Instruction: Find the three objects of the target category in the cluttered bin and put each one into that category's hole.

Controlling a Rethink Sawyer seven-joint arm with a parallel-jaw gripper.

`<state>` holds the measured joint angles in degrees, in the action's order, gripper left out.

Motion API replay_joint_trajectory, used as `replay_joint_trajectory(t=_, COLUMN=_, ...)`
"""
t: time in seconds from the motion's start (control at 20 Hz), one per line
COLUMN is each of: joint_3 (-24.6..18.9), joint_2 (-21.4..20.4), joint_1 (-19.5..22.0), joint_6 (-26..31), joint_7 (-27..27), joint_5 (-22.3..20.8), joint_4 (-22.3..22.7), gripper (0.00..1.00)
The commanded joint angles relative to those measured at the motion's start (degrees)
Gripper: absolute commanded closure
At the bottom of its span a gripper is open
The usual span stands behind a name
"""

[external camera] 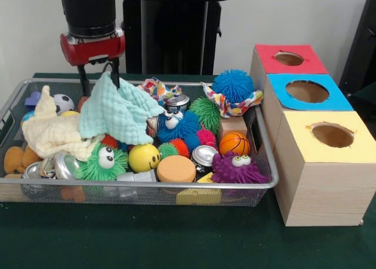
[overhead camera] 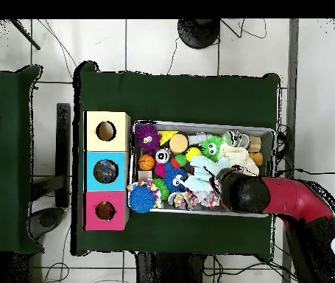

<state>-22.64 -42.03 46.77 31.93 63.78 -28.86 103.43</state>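
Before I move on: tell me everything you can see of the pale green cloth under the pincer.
The pale green cloth is a soft, waffle-textured fabric, crumpled and draped. The pincer is open at its top edge, and it lies in folds, spreading wider toward the bottom. It lies on the toys in the left half of the wire mesh bin. Its lower edge rests on the clutter, beside the cream cloth and above a green spiky ball. In the overhead view the arm hides only part of it.

Red-and-black arm upright over the tray's far side, tool (external camera: 100, 75) open at the cloth.
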Motion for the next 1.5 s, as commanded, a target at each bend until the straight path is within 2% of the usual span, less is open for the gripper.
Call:
replay_joint_trajectory(t=0.05, joint_3=-6.14, joint_2=-3.06, joint_1=-1.90, joint_6=1.98, joint_7=-4.83, joint_5=-2.41, joint_4=4.02, gripper=0.00)
replay_joint_trajectory(t=0.35, joint_3=-3.82, joint_2=-8.08, joint_1=-7.08, joint_6=3.89, joint_7=1.18, joint_5=-0.89, joint_4=6.12, gripper=0.00)
replay_joint_trajectory(t=0.6, joint_3=-2.10, joint_2=-10.96, joint_1=-10.60, joint_6=4.85, joint_7=3.84, joint_5=0.58, joint_4=7.27, gripper=0.00)
replay_joint_trajectory(t=1.05, joint_3=0.64, joint_2=-6.61, joint_1=-15.14, joint_6=-4.35, joint_7=11.31, joint_5=1.02, joint_4=9.26, gripper=0.00)
replay_joint_trajectory(t=1.2, joint_3=1.49, joint_2=-4.26, joint_1=-15.83, joint_6=-7.38, joint_7=12.35, joint_5=0.68, joint_4=9.76, gripper=0.00)
replay_joint_trajectory(t=1.5, joint_3=2.21, joint_2=-2.74, joint_1=-16.51, joint_6=-9.34, joint_7=11.60, joint_5=0.41, joint_4=11.41, gripper=0.00)
